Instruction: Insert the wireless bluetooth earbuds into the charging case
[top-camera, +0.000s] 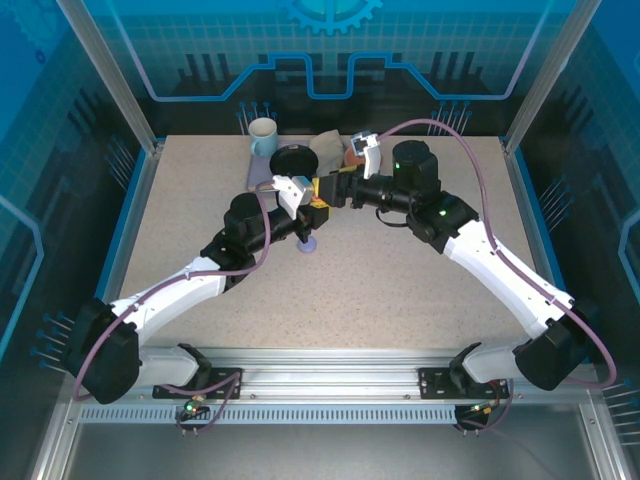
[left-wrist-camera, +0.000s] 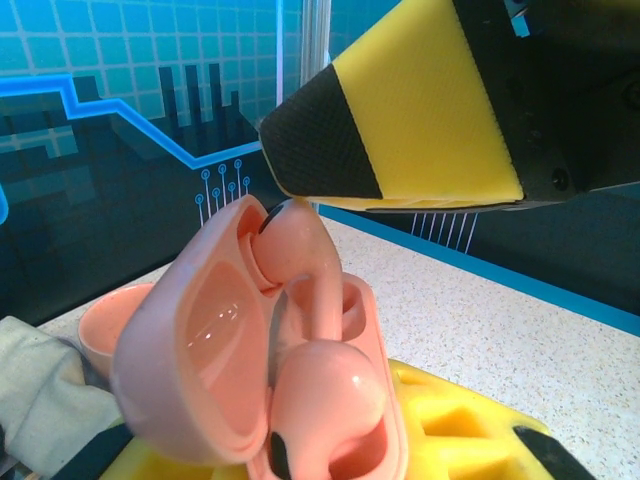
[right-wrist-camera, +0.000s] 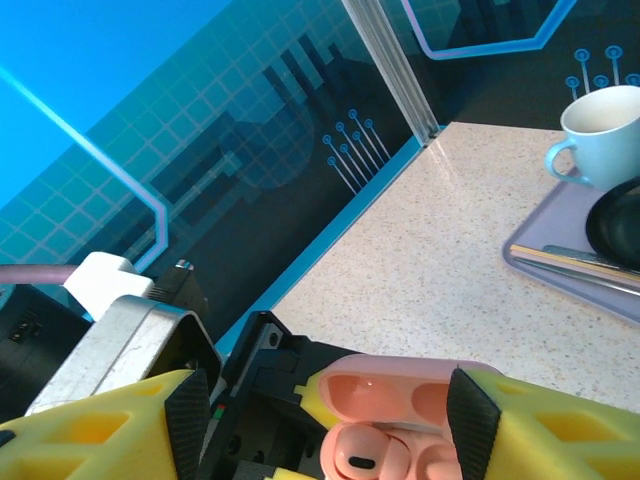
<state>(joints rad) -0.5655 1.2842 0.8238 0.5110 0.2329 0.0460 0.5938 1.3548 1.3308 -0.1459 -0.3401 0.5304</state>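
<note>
Recording the left gripper and the right gripper meeting tip to tip, raised off the table. Finding the left gripper pressing shut on the charging case, a salmon-pink shell sitting between its yellow fingers with the lid swung open. Finding the right gripper spread, one pad on each side of the case, one overlapping the case's edge and the other standing apart from it; judging it to be pinching nothing. Seeing, from the left wrist, one of the right gripper's fingers hanging just above the open case, contact with the contents not being decidable. Noting the first earbud, salmon-pink, lying fully down in the well nearer the left wrist. Noting the second earbud, also salmon-pink, standing in the farther well against the lid, stem entering but head sitting proud and tilted; judging it partly inserted and needing a press down before any lid closing. Spotting a small lavender object on the table directly beneath the two grippers, too small to identify as case or earbud. Logging a mug and a tray beyond the right gripper's tips, playing no part. Rating progress at under half: one salmon-pink earbud home, its mate nearly so, lid open, the lavender object judged outstanding.
</note>
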